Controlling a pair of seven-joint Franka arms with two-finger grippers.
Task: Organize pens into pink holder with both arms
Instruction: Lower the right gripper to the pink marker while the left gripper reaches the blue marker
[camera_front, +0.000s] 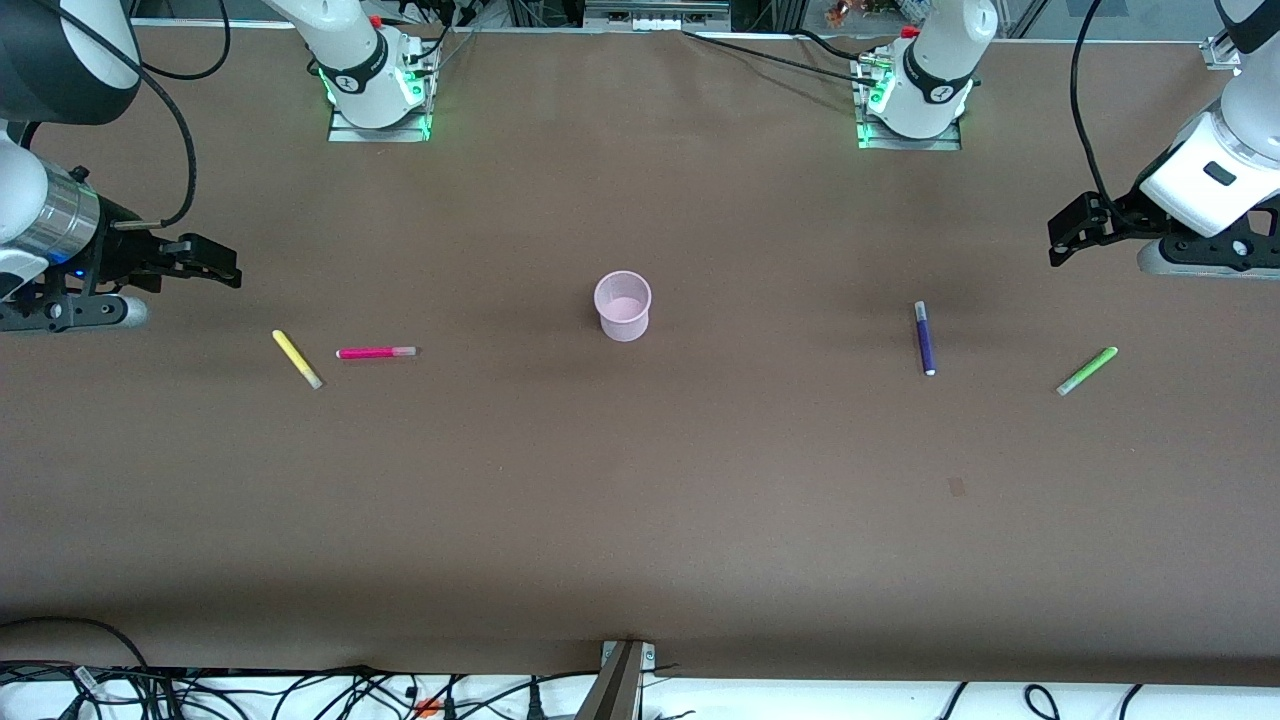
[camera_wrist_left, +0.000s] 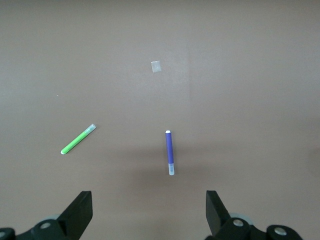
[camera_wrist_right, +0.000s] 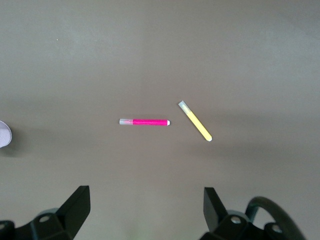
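My left gripper (camera_wrist_left: 149, 212) hangs with jaws wide apart and nothing between them, over the table (camera_front: 640, 520) at the left arm's end. My right gripper (camera_wrist_right: 146, 210) hangs the same way, spread and empty, over the right arm's end. Seen from the front, the purple pen (camera_front: 925, 338) and green pen (camera_front: 1087, 371) lie at about 3 o'clock from the holder (camera_front: 623, 305), well apart from it; the pink pen (camera_front: 376, 352) and yellow pen (camera_front: 297, 359) lie at about 9 o'clock. That makes four pens, all flat on the table, and one holder standing upright at the middle. No writing is readable anywhere. The table is plain brown, with a small pale patch (camera_front: 957, 486) nearer the camera than the purple pen, and cables (camera_front: 300, 695) trail along its near edge
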